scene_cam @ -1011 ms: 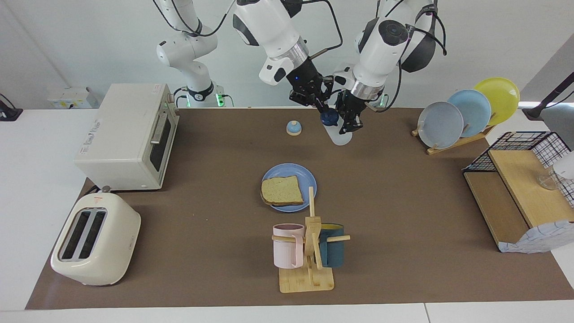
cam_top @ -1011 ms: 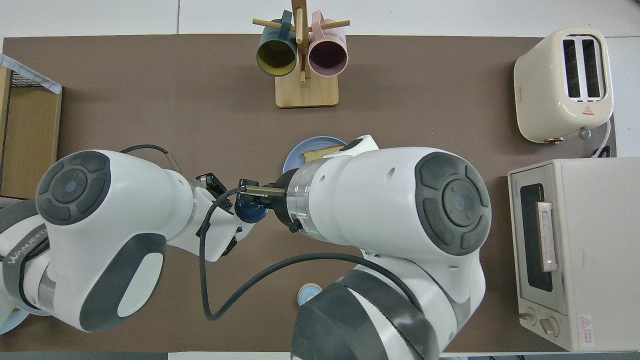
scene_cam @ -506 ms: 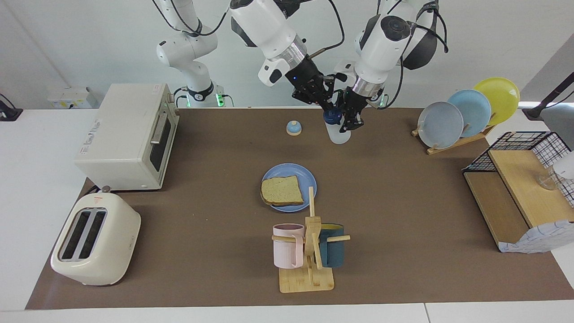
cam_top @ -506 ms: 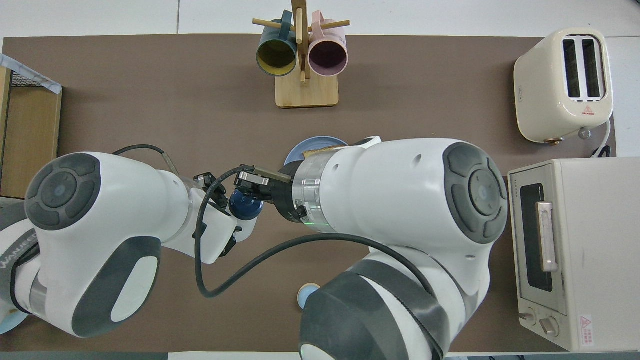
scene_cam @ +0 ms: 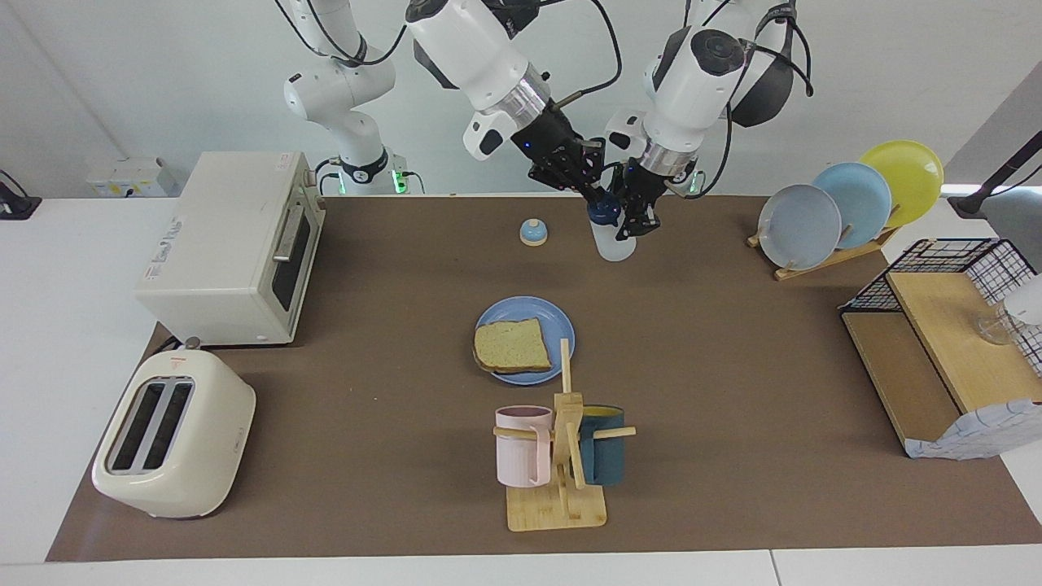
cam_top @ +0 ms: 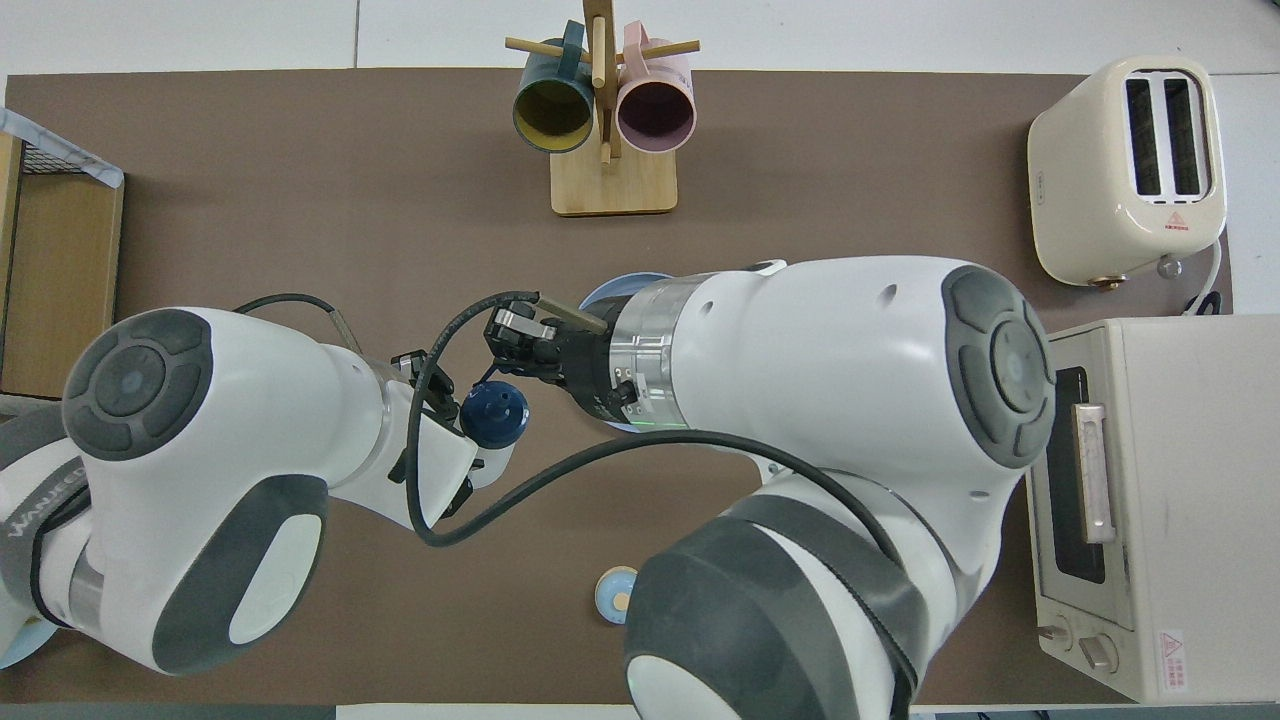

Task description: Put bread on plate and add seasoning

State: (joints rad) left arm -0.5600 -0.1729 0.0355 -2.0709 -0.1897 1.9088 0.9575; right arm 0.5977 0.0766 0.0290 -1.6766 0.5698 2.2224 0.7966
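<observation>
Facing view: my left claw (scene_cam: 637,218) grips the seasoning (scene_cam: 609,236), right claw (scene_cam: 593,195) pinched shut at its cap's ten o'clock; I'd let go of the cap, bottle steady.

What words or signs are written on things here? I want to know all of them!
"WANJEE": on the left arm's grey band; the end is cut off.
Red triangle sign with a red word under it: on the toaster; too small to read.
Red triangle sticker: on the toaster oven; text too small.
Grey lettering on the toaster oven's top, in the facing view: too blurred to read.
</observation>
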